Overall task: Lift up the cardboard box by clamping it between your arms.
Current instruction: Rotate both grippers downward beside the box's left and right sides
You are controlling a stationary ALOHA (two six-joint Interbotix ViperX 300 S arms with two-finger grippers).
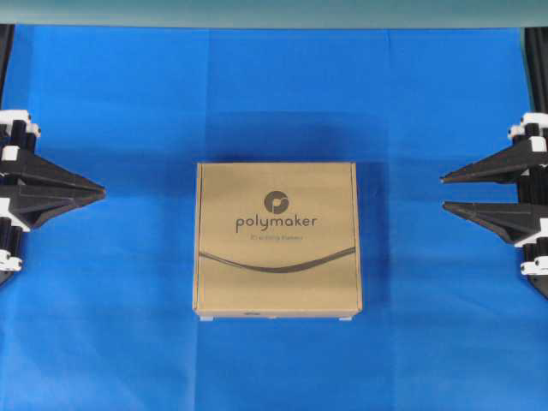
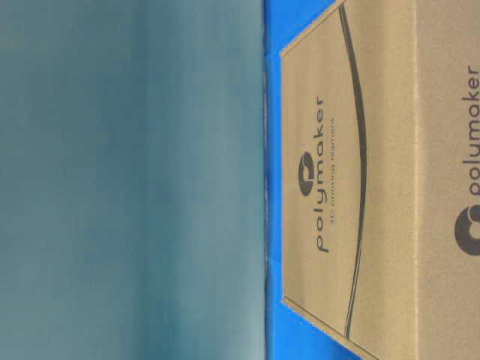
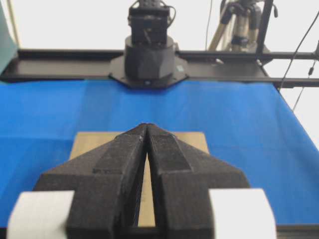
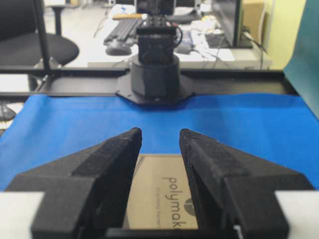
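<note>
The cardboard box (image 1: 276,240) lies flat, logo up, in the middle of my blue-covered counter (image 1: 111,342). My left end effector (image 1: 96,193) waits well apart at its left, fingers pressed together at the tips. My right end effector (image 1: 445,193) waits well apart at its right, fingers slightly spread, holding nothing.

One cardboard box (image 1: 276,240) lies between two end effectors: left end effector (image 1: 101,193), right end effector (image 1: 443,192), on one blue-covered desk (image 1: 120,342).
</note>
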